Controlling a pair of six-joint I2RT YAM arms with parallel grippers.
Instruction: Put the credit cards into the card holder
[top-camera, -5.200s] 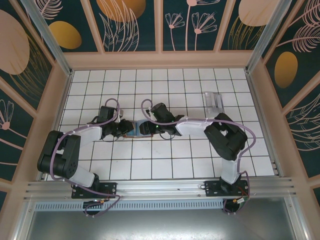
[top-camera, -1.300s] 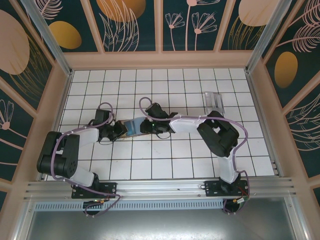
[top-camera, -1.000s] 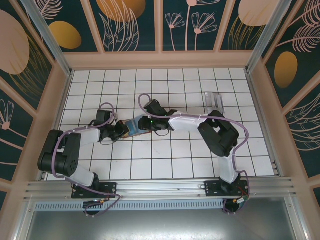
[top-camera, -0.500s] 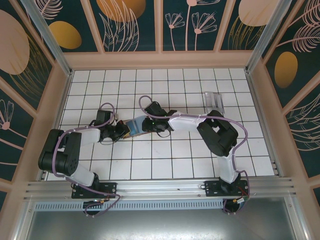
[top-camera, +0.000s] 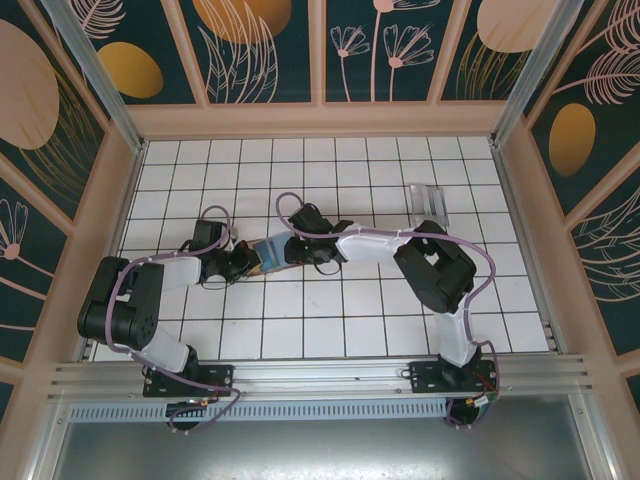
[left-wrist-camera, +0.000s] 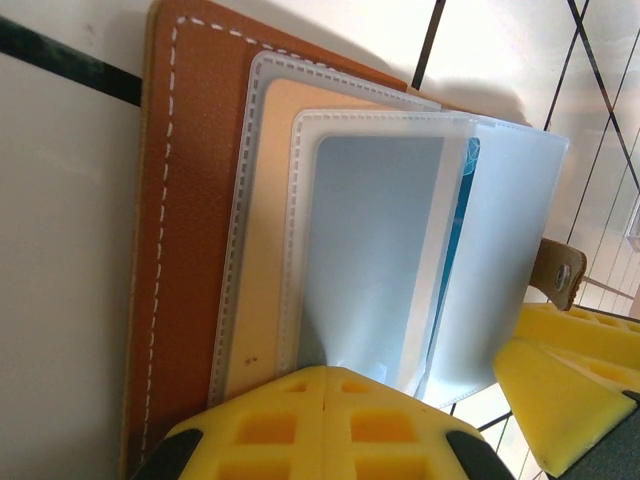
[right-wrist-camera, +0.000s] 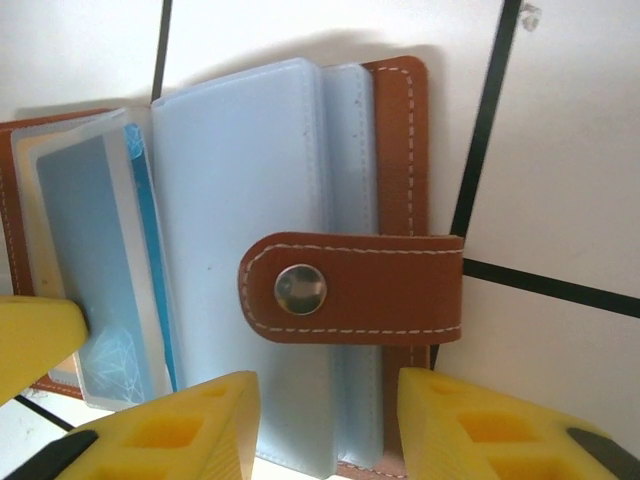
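The card holder (top-camera: 268, 253) lies open on the tiled floor between both grippers, brown leather with clear sleeves (left-wrist-camera: 500, 250). A pale blue-grey card (left-wrist-camera: 375, 250) sits inside one sleeve (right-wrist-camera: 85, 250). My left gripper (left-wrist-camera: 325, 375) is shut, its tip resting on the near edge of the sleeves. My right gripper (right-wrist-camera: 325, 430) is open over the holder's right half, one finger on each side of the sleeve stack below the snap tab (right-wrist-camera: 350, 288). A clear plastic stand lies at the back right.
Wooden walls (top-camera: 115, 200) ring the white tiled floor (top-camera: 340, 320). The right arm's links (top-camera: 440, 270) stretch across the middle. The left gripper's yellow finger (right-wrist-camera: 30, 340) pokes into the right wrist view.
Over several seconds both grippers and the holder turned slightly in place. In the last second the right wrist barely shifted, and the holder stayed put.
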